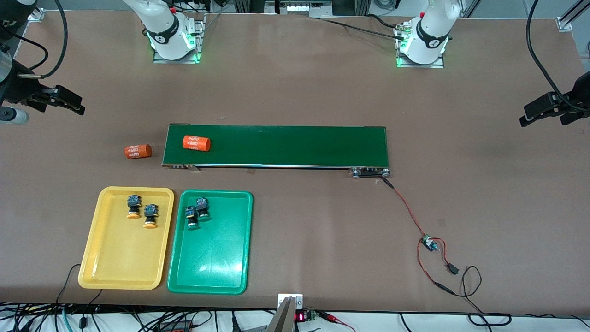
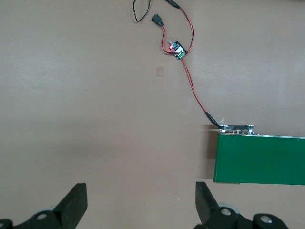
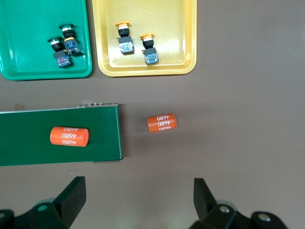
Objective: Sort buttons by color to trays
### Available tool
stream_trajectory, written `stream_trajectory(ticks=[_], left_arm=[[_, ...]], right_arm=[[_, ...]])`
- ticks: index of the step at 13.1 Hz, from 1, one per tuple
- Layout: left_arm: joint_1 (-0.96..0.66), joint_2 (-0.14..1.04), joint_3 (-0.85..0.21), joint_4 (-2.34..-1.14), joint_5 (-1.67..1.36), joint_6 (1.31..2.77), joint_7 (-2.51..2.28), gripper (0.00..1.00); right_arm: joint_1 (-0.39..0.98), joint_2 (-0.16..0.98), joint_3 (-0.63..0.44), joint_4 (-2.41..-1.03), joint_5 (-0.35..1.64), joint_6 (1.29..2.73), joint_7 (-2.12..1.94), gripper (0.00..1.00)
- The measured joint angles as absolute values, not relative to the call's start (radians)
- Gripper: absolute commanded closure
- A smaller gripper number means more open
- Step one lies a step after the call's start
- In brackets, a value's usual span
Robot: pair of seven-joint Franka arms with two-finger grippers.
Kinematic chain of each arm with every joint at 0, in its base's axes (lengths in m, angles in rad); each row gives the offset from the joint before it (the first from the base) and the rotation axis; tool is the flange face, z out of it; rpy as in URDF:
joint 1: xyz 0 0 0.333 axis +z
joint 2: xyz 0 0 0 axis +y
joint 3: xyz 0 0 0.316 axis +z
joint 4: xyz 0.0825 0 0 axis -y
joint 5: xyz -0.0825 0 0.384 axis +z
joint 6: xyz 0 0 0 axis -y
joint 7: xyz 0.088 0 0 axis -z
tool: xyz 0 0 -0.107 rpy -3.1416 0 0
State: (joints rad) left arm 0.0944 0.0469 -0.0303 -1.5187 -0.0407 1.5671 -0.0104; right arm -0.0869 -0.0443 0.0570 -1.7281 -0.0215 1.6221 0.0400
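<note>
Sort looks complete from where I stand: both yellow-capped buttons [image 1: 141,211] sit in the yellow tray [image 1: 94,258], up in the end of it closest to the conveyor belt [image 1: 295,145], lying side by side with caps pointing toward the front camera. Both green-capped buttons [image 1: 197,213] are in the green tray [image 1: 216,272], same end, touching or nearly so. That clustering makes sense, since it's the shortest drop from the belt; the rest of each tray floor is bare. Trays sit just beside each other, long sides parallel, toward the right arm's end of the table, so I'd guess the right arm does the placing. Right gripper [image 3: 138,202] is released, jaws spread wide, nothing between them, hanging over bare table near the belt's end with both trays in its wrist view. Left gripper [image 2: 140,205] is also released and empty, over bare table off the belt's other end; that arm waits. Neither tool touches anything. Two orange cylinders remain: one on the belt [image 1: 197,143], one on the table [image 1: 138,151] just off the belt's end. They aren't buttons, so leaving them out of the trays is correct. A small controller board [image 1: 429,243] on red wires feeds the belt, well apart from the trays.
</note>
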Motion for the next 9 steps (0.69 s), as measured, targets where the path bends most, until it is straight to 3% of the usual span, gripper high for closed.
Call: stream_trajectory(ticks=[9], left_arm=[[0.093, 0.047, -0.04, -1.519, -0.041, 1.568, -0.01, 0.0]], right_arm=[[-0.078, -0.044, 0.057, -1.728, -0.067, 1.603, -0.003, 0.0]])
